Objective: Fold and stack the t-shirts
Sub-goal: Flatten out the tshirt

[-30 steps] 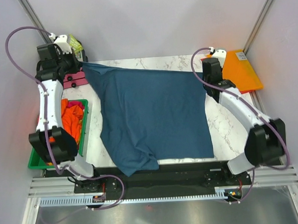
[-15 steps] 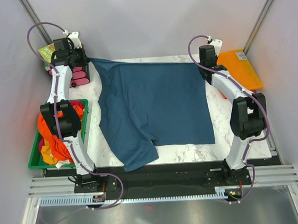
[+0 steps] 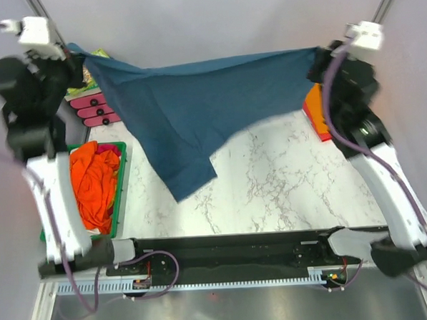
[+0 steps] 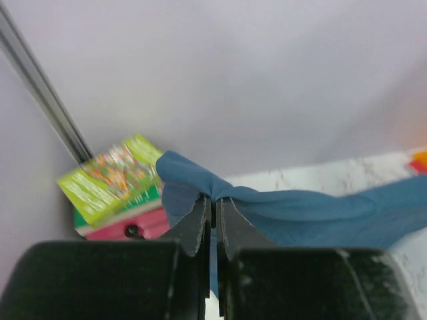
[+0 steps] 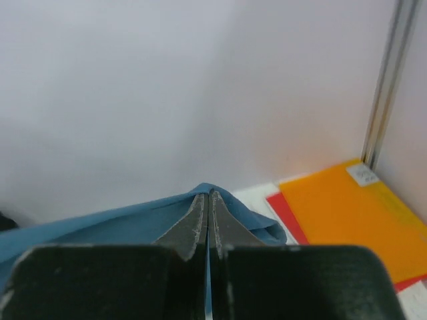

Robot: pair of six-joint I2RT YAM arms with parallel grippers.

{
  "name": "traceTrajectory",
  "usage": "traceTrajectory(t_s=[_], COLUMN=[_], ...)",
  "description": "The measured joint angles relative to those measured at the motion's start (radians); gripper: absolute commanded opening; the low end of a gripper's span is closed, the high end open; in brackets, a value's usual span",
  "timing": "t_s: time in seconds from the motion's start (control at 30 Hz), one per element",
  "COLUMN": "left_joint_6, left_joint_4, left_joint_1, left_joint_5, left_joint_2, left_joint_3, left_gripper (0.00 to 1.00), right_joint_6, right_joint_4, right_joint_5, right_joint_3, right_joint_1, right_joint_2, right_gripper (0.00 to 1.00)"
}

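Observation:
The dark teal-blue t-shirt (image 3: 189, 104) hangs in the air, stretched between both raised arms above the marble table (image 3: 286, 178). My left gripper (image 3: 75, 56) is shut on its left corner, seen pinched in the left wrist view (image 4: 213, 198). My right gripper (image 3: 315, 58) is shut on its right corner, seen in the right wrist view (image 5: 208, 195). The shirt's lower part (image 3: 189, 172) droops toward the table at the left centre. Orange t-shirts (image 3: 93, 181) lie bunched in the green bin (image 3: 122, 186) at the left.
Orange and red plastic folders (image 3: 315, 108) lie at the back right, also in the right wrist view (image 5: 347, 220). A pink block (image 3: 93, 112) and a green packet (image 4: 110, 177) sit at the back left. Grey walls enclose the table.
Both arms have risen sharply and lifted the teal-blue shirt off the table; it now hangs stretched between the grippers instead of lying flat.

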Motion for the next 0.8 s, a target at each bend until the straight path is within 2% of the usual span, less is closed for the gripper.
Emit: traceTrajectory(t_s=[0.1, 0.3, 0.47, 0.63, 0.73, 0.8], left_joint_6=[-0.002, -0.002, 0.003, 0.032, 0.051, 0.061], left_joint_4=[-0.002, -0.06, -0.169, -0.248, -0.215, -0.157], left_joint_1=[0.002, 0.002, -0.011, -0.094, -0.124, -0.125], left_joint_5=[0.005, 0.021, -0.005, -0.09, -0.134, -0.139], left_joint_2=[-0.244, -0.506, -0.556, -0.536, -0.531, -0.526], left_joint_3=[0.019, 0.164, 0.217, 0.214, 0.111, -0.015], left_gripper=[0.02, 0.02, 0.02, 0.02, 0.02, 0.02], right_joint_6=[-0.03, -0.07, -0.077, -0.085, -0.084, -0.083], right_joint_4=[-0.016, -0.085, -0.157, -0.179, -0.159, -0.122], right_joint_5=[0.019, 0.06, 0.063, 0.083, 0.111, 0.132], right_joint_3=[0.011, 0.064, 0.073, 0.035, -0.05, -0.13], right_joint_1=[0.007, 0.029, 0.035, 0.045, 0.046, 0.044], right_joint_2=[-0.203, -0.415, -0.465, -0.472, -0.462, -0.439], right_gripper=[0.0, 0.0, 0.0, 0.0, 0.0, 0.0])
